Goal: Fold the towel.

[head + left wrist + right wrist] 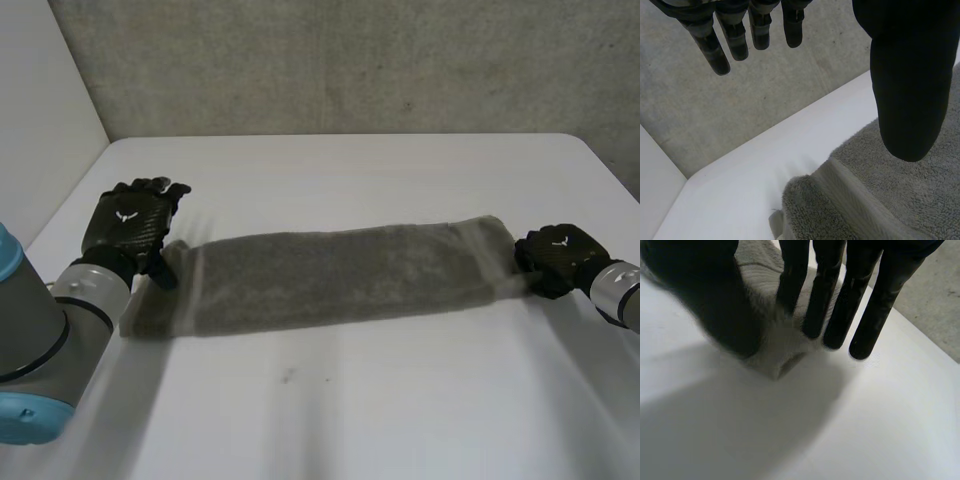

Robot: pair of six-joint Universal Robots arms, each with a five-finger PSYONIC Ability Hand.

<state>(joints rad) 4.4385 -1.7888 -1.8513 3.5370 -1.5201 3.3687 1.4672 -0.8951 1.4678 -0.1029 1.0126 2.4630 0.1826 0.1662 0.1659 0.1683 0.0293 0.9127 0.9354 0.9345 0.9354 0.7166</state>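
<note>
Head view: one long grey terry towel lies as a narrow band across the white desk, judged already folded lengthwise, crosswise folds remaining; two hands, left hand and right hand, one at each end. Left wrist view: left hand spread, empty, above the towel's end. Right wrist view: right hand apparently pinching the other end between thumb and fingers.

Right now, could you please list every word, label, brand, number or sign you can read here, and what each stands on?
There are no readable words or numbers.
Left hand: a small white emblem on its back, a mark without letters.
Right hand: the same white emblem on its back.
Towel: no label visible.
</note>
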